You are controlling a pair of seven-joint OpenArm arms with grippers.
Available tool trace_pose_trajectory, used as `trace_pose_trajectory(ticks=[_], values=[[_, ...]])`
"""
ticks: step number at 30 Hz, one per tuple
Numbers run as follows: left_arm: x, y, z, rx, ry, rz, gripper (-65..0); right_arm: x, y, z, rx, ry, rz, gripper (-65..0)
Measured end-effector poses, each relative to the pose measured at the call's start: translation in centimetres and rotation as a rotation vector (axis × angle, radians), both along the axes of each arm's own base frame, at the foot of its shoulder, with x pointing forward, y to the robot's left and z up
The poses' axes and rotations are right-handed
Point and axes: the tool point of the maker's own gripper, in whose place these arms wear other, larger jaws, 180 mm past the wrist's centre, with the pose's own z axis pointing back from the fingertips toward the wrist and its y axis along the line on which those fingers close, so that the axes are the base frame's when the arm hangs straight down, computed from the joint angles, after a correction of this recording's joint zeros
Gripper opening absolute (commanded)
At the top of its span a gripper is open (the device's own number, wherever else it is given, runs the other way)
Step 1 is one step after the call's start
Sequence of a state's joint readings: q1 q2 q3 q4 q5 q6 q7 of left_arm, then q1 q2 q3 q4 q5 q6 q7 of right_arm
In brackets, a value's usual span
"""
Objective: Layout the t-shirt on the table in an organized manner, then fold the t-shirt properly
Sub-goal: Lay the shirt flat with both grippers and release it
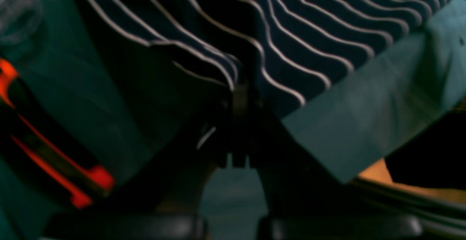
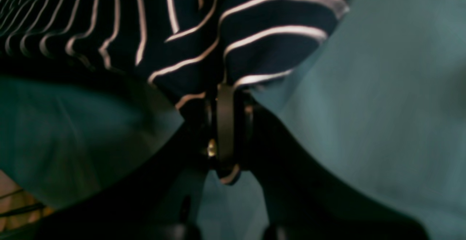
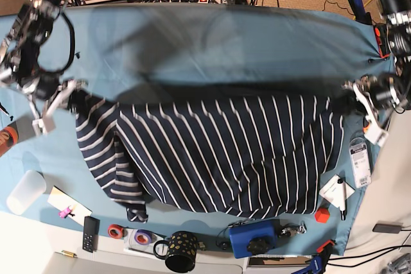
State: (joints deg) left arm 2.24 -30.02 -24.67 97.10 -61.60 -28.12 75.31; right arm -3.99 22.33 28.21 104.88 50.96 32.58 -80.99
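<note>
Both tools clenched on the t-shirt [image 3: 218, 152]: left tool [image 1: 240, 90] and right tool [image 2: 225, 90] each pinch an opposite end, stretching it taut over the bench [image 3: 212, 43], likely to flatten it. Lower edge drapes toward the black mug [image 3: 180, 251].

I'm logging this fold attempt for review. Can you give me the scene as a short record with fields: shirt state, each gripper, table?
t-shirt: navy with white stripes, held up along its far edge, hanging toward the near table edge, one sleeve drooping
left gripper: shut on the t-shirt's edge
right gripper: shut on the t-shirt's edge
table: teal cloth, bare behind the shirt
near edge: black dotted mug, blue box
</note>
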Motion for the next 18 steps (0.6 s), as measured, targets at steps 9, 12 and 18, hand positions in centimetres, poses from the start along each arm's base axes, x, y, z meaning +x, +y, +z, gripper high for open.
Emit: trace_pose_trajectory(ticks=[9,12,18], values=[[-6.1,-0.6,-3.6,0.016,0.139,-0.029,-65.0,-8.4,0.8,-2.6,-0.091,0.152,0.048,-65.0],[-7.7,-0.7,-4.5,0.015,0.182,-0.03,-65.0,-10.4,1.0,-3.0,-0.1,0.193,0.061,-65.0],[-10.4,-1.1,-5.8,0.006,0.214,-0.063,-65.0,-11.5,1.0,-3.6,-0.103,0.228,0.063,-65.0]])
